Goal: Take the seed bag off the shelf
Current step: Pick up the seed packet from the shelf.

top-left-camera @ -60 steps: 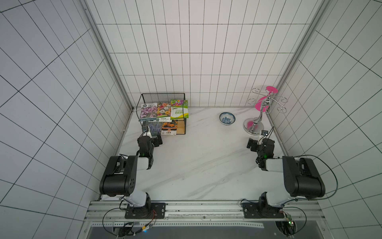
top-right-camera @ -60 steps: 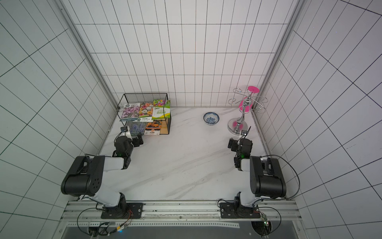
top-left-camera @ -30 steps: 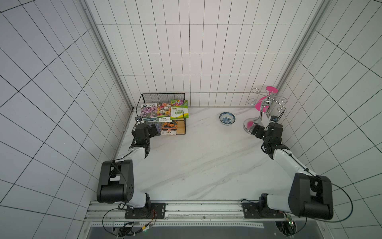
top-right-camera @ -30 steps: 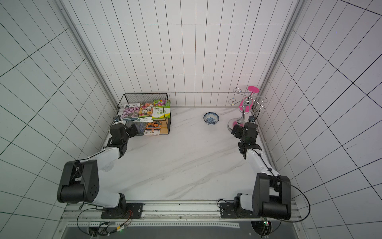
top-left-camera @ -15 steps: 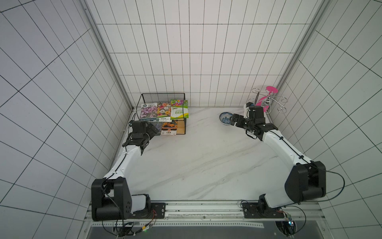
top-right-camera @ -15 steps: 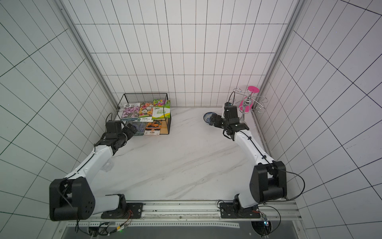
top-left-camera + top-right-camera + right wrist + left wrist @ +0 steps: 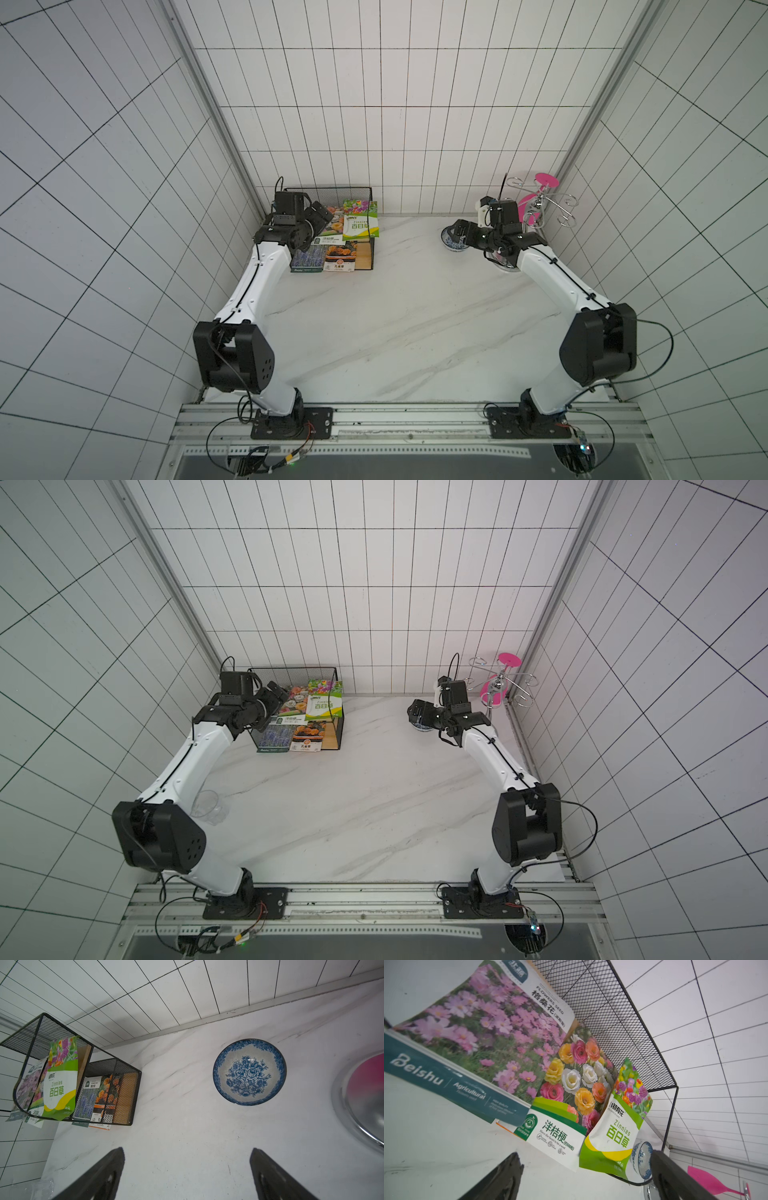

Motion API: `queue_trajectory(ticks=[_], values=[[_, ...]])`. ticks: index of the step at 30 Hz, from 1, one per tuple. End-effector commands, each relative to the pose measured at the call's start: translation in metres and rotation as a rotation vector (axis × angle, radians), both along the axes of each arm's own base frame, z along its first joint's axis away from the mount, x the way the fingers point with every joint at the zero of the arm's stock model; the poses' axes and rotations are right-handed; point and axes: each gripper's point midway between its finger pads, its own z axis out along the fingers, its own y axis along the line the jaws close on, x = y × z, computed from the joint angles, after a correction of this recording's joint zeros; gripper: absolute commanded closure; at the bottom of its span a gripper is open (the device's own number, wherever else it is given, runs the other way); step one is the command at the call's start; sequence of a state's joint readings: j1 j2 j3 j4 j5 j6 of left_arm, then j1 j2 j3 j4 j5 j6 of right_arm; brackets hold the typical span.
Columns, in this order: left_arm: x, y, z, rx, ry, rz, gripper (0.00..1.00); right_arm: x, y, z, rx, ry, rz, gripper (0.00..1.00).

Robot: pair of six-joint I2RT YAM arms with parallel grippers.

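The shelf point(image 7: 332, 193) is seen in both top views at the far left corner of the tabletop point(image 7: 395, 311), with its mesh back against the tiled wall. Three bags lie side by side on its upper board. The pink-flower seed bag point(image 7: 483, 1028) is at the left end, the mixed-bloom seed bag point(image 7: 571, 1076) in the middle and the green Zinnias seed bag point(image 7: 360, 220) at the right end. The lower ends of all three overhang the front wire. Two more bags are leaned on the lower board, the lavender seed bag point(image 7: 307, 259) and, to its right, the orange-flower seed bag point(image 7: 341, 255). Their bottom edges project past the front of the shelf.

The left end effector point(image 7: 318, 216) is held above the left end of the upper board, over the pink-flower seed bag. In the left wrist view its two fingers point(image 7: 506, 1176) are spread wide and nothing is gripped between them.

The right end effector point(image 7: 459, 232) is held over the blue-and-white bowl point(image 7: 249, 1072), which stands near the far edge, right of centre. In the right wrist view its fingers point(image 7: 276, 1176) are likewise set wide apart and nothing is held.

A chrome glass rack point(image 7: 540, 203) carrying pink glasses point(image 7: 545, 180) occupies the far right corner, just beside the bowl. A clear plastic cup point(image 7: 206, 808) is visible in a top view near the left edge, partly behind the left arm.
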State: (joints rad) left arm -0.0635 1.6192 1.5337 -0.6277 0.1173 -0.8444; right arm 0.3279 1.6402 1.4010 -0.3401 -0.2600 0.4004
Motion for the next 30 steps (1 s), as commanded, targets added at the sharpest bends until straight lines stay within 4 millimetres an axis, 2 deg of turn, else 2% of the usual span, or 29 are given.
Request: queue_trajectory(ticks=[1, 6, 13, 19, 23, 30], values=[[0.024, -0.015, -0.016, 0.065, -0.011, -0.157, 0.01, -0.003, 0.005, 0.006, -0.001, 0.000, 0.014, 0.01], [0.058, -0.034, -0.038, 0.062, -0.004, -0.332, 0.01, -0.011, 0.001, 0.003, 0.001, 0.012, 0.007, 0.01], [0.090, -0.045, -0.050, 0.066, -0.038, -0.384, 0.01, -0.020, 0.000, -0.006, -0.002, 0.030, 0.016, 0.01], [0.098, -0.058, -0.047, 0.082, -0.055, -0.406, 0.01, -0.019, -0.002, -0.008, -0.015, 0.027, 0.017, 0.01], [0.098, -0.063, -0.037, 0.097, -0.076, -0.417, 0.01, -0.018, -0.002, -0.009, -0.021, 0.030, 0.018, 0.01], [0.104, -0.072, -0.043, 0.052, -0.075, -0.437, 0.01, -0.018, -0.001, -0.013, -0.023, 0.039, 0.020, 0.01]])
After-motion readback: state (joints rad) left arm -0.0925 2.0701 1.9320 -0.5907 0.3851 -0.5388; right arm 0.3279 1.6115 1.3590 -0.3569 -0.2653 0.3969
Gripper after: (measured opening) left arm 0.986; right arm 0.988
